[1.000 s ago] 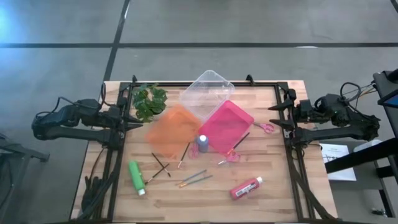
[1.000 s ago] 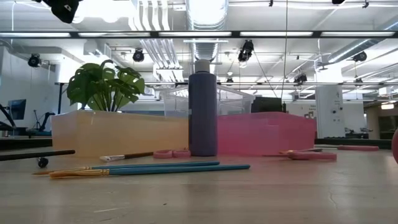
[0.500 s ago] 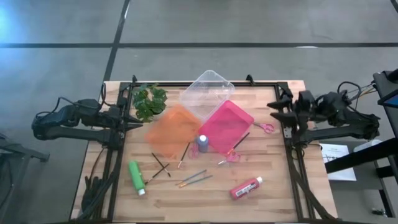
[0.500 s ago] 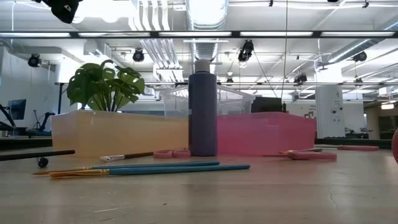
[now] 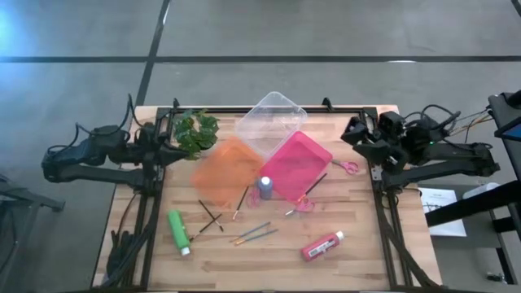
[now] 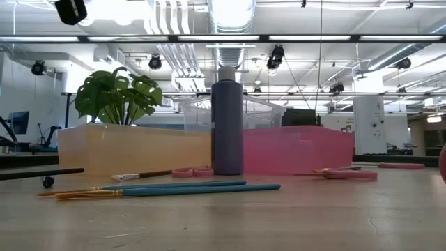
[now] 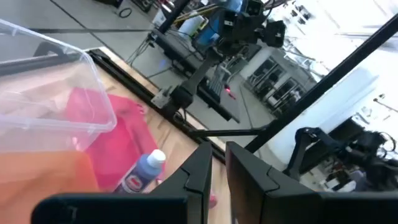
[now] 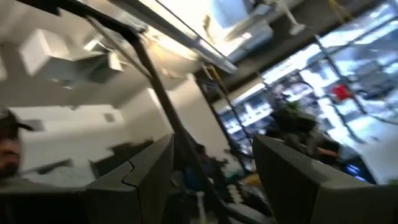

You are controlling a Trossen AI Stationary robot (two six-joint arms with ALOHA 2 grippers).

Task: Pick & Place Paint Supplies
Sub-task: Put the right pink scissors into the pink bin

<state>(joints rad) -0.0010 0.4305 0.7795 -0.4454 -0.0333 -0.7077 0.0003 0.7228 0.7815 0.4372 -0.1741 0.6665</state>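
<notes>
Seen from above, left to right across the wooden bench [image 5: 350, 260]: left tool [image 5: 168, 140] at the bench's left edge beside the leafy plant [image 5: 196, 132], fingers [image 7: 200, 174] nearly together with only a thin slit between them, nothing held. Green paint bottle [image 5: 178, 232] flat on the boards, well apart from that tool, toward the near left. Just beside it, dark crossed paintbrushes [image 5: 210, 217], another brush [image 5: 241, 203] leaning at the orange tray [image 5: 225, 171], and two teal-handled brushes [image 5: 256, 234] side by side. Blue-purple bottle [image 5: 264, 187] upright at mid-bench, touching or just off the pink tray [image 5: 299, 162], with the clear tray [image 5: 269, 119] behind. One pink-handled pair of scissors [image 5: 305, 204] near the pink tray's near corner. Red bottle [image 5: 322, 245] on its side toward the near right. Second pair of scissors [image 5: 348, 168] closest to the right tool [image 5: 353, 134], near but apart from it. Right tool raised at the bench's right edge, fingers [image 8: 134, 180] parted, gripping nothing.
</notes>
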